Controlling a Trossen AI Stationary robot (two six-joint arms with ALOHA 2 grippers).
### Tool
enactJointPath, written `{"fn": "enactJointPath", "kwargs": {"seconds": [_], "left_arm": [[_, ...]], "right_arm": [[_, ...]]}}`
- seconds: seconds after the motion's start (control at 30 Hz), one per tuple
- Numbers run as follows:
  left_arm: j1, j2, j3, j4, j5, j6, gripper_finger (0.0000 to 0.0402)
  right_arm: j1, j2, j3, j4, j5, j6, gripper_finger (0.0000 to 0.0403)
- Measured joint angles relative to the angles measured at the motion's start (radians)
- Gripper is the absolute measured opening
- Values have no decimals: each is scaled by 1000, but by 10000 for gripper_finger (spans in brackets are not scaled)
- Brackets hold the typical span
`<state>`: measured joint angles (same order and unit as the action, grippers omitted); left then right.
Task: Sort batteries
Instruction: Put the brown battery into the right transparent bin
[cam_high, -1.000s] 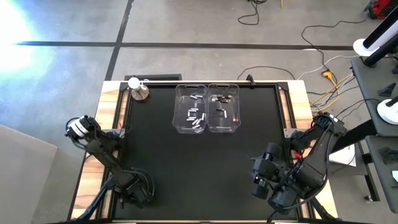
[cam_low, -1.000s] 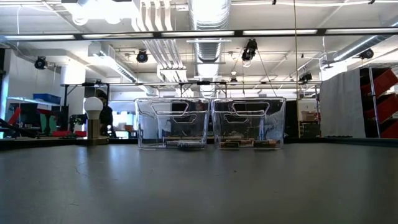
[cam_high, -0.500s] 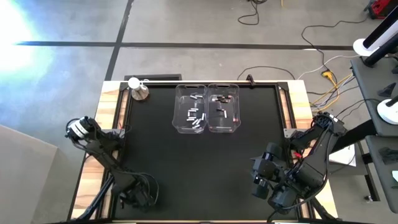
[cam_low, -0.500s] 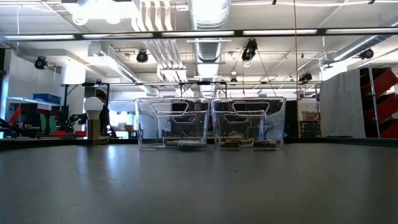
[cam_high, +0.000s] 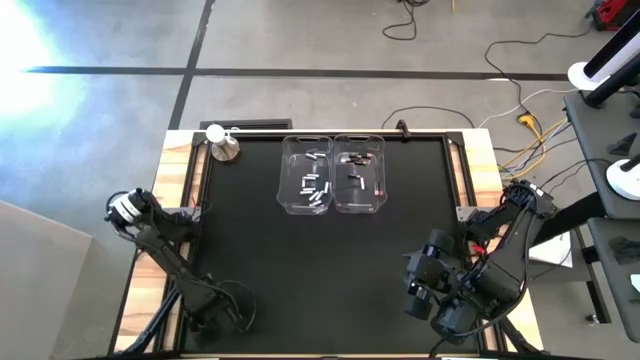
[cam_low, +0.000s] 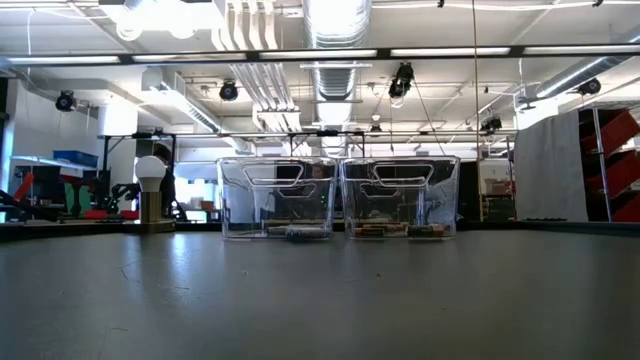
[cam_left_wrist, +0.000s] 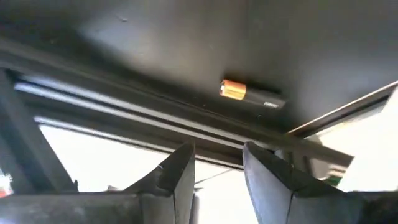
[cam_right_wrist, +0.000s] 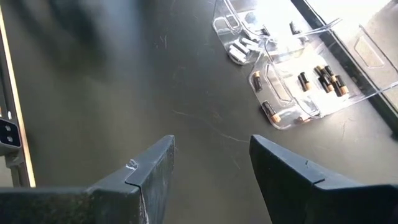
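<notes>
Two clear bins stand side by side at the table's far middle. The left bin (cam_high: 308, 173) holds silvery-white batteries (cam_right_wrist: 241, 48); the right bin (cam_high: 360, 173) holds dark batteries (cam_right_wrist: 323, 78) with reddish ends. One dark battery (cam_left_wrist: 249, 94) with a copper end lies alone on the black mat beside an edge rail, ahead of my left gripper (cam_left_wrist: 217, 165), which is open and apart from it. In the high view my left gripper (cam_high: 212, 318) is at the near-left corner. My right gripper (cam_right_wrist: 211, 162) is open and waits at the near right (cam_high: 418, 285).
A silver knob with a white ball (cam_high: 222, 143) stands at the far-left corner, left of the bins in the low view (cam_low: 150, 190). The black mat (cam_high: 320, 260) lies bare between the bins and both arms. Wooden rails frame the table's sides.
My left gripper has drawn back toward the table's near edge. The right arm, the bins and the batteries in them have kept still.
</notes>
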<state>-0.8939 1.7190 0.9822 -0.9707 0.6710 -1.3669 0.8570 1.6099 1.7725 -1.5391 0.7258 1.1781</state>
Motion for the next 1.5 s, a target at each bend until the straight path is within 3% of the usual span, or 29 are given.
{"fn": "enactJointPath", "kwargs": {"seconds": [0.43,0.73,0.97,1.27,1.4,1.5], "left_arm": [[-16,189,47,75,67,180,116],[-17,229,111,70,-19,185,116],[19,178,212,38,-270,191,116],[19,154,409,-50,-602,313,116],[18,143,436,-45,-667,391,116],[30,144,426,-48,-683,537,116]], "right_arm": [[0,0,0,2,-38,19,203],[-6,0,0,-1,-45,-9,203],[-20,-5,0,0,-44,8,203],[-31,28,-43,93,-14,13,203],[-33,55,-91,227,-16,-35,203],[-40,78,-111,311,-18,-72,203]]}}
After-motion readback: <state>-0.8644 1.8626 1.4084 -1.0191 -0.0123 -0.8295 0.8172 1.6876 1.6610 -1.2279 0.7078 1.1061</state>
